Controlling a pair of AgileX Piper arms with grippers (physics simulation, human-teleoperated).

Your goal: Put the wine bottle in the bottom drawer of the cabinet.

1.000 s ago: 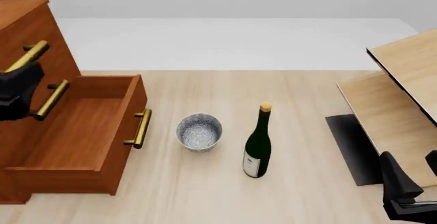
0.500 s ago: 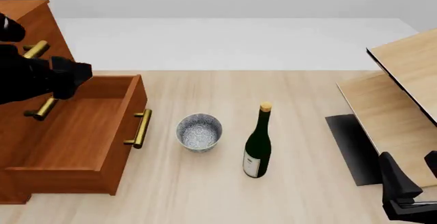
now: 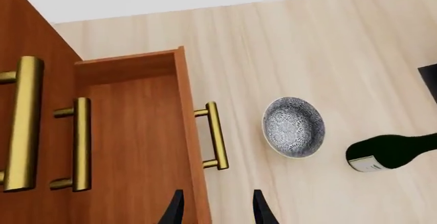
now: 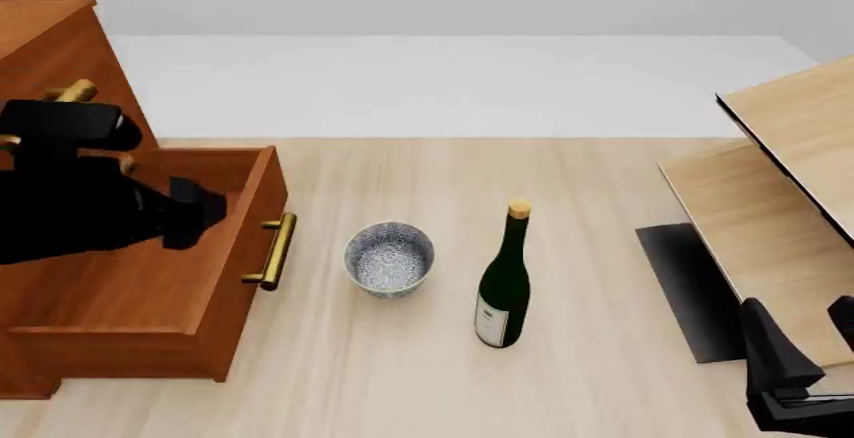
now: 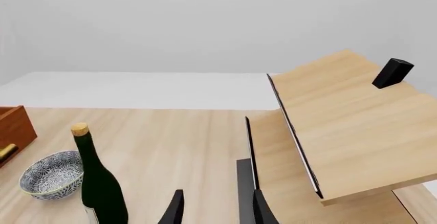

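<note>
Wine bottle [image 4: 503, 283]: stands upright on the bench [image 4: 561, 178], lower centre of the front view, just right of the bowl and apart from it; dark green glass, tan cork top.
Label: a white patch low on the bottle's body; any writing on it is too small to read in all three views.
Bowl [image 4: 390, 257]: speckled grey-white, sitting between the drawer front and the bottle, touching neither.
Bottom drawer [image 4: 147, 268]: pulled out at the left of the front view, its wooden floor bare, brass bar handle [image 4: 275, 250] on its front facing the bowl.
Cabinet [image 4: 47, 53]: reddish-brown, far left edge of the frame; no brand or lettering visible on it.
Left gripper [image 3: 214, 209]: hangs above the drawer's front edge; the two dark fingertips at the lower edge of the left wrist view stand a little apart with nothing between them.
Right gripper [image 5: 214, 209]: low in the lower right corner of the front view, fingertips a little apart and holding nothing, well clear of the bottle.
Left wrist view only: two upper brass handles [image 3: 81, 143] on the cabinet face, and the bowl's patterned inside seen from above; the bottle shows only as its lower half at the right edge.
Right wrist view only: the bottle's cork and upper body beside the bowl, a tilted light tan panel [image 5: 348, 121], and a small black block [image 5: 392, 72] on it.
Front view only: the left arm's black body covering part of the drawer and the cabinet.
</note>
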